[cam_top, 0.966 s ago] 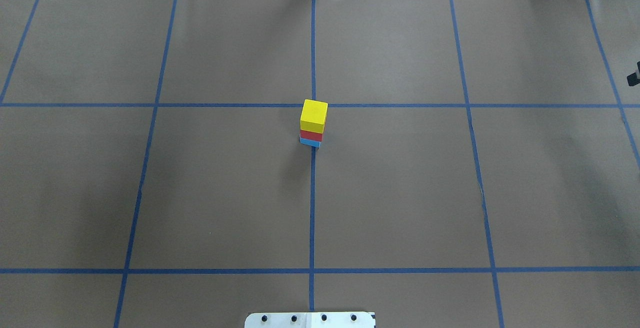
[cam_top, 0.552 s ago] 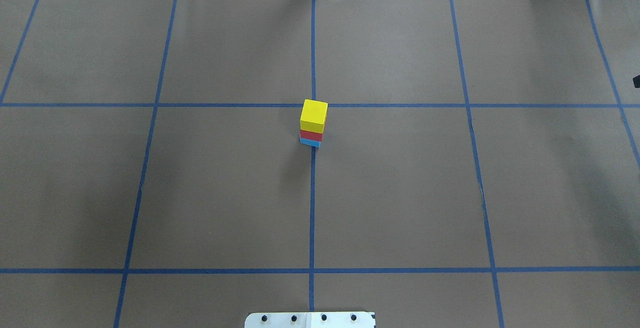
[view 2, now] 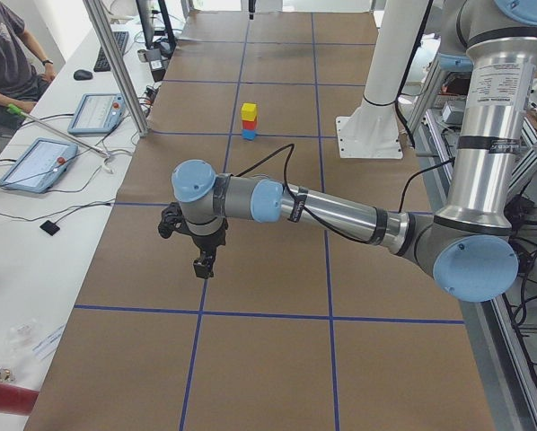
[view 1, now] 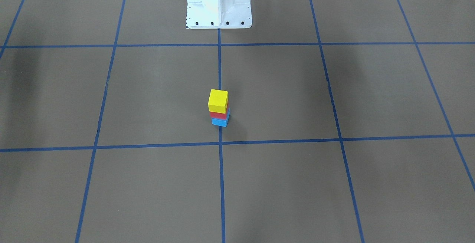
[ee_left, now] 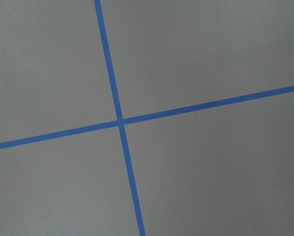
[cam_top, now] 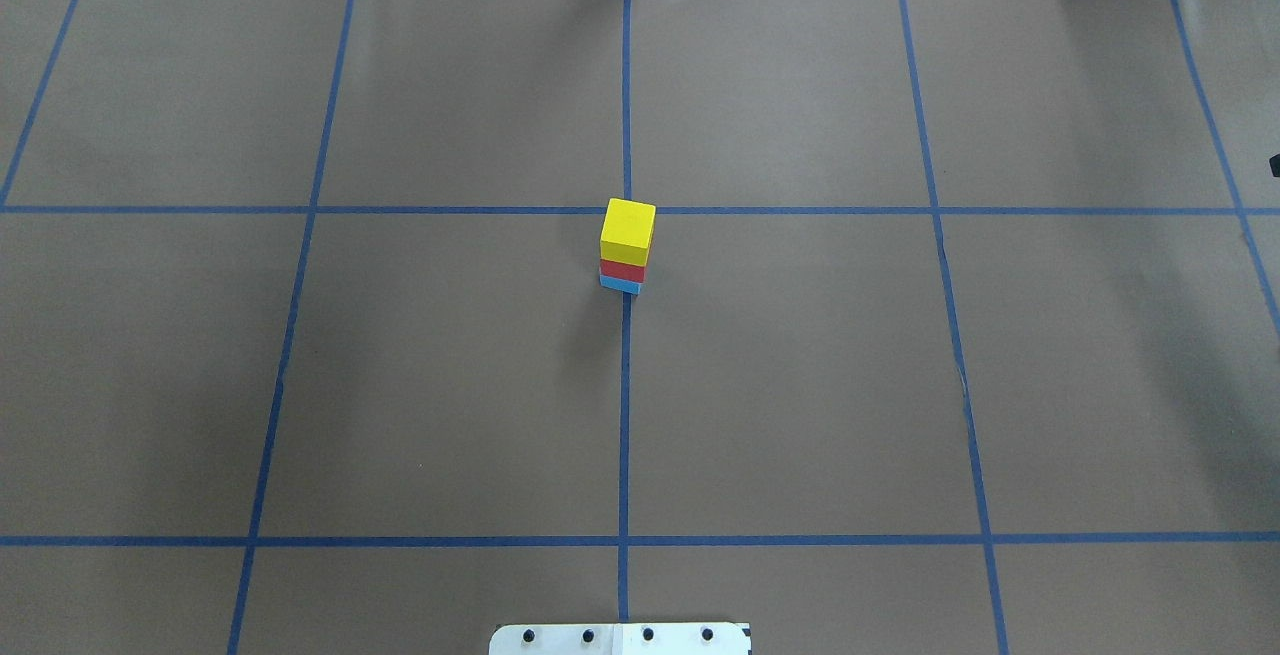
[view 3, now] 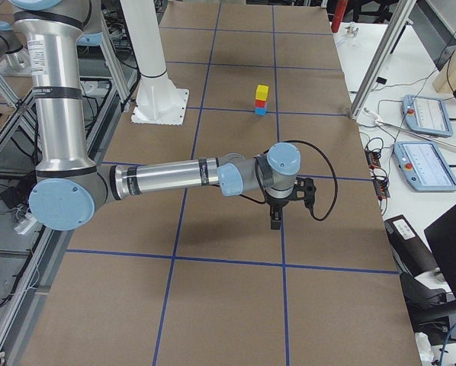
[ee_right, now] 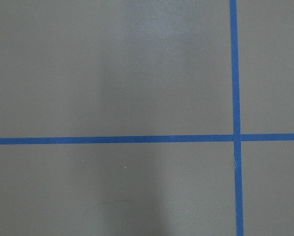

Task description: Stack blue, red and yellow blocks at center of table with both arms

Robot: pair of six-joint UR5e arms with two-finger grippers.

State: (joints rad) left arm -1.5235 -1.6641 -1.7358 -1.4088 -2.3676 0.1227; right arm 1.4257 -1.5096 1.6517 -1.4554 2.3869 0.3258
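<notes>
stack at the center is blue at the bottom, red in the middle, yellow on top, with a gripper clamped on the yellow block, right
No gripper is on the yellow block: the overhead view shows it free atop the red block and blue block. The side views show the left gripper and right gripper well away from them.

You see the left gripper (view 2: 201, 265) and right gripper (view 3: 274, 220) only from the side, too small to judge their jaws.
</notes>
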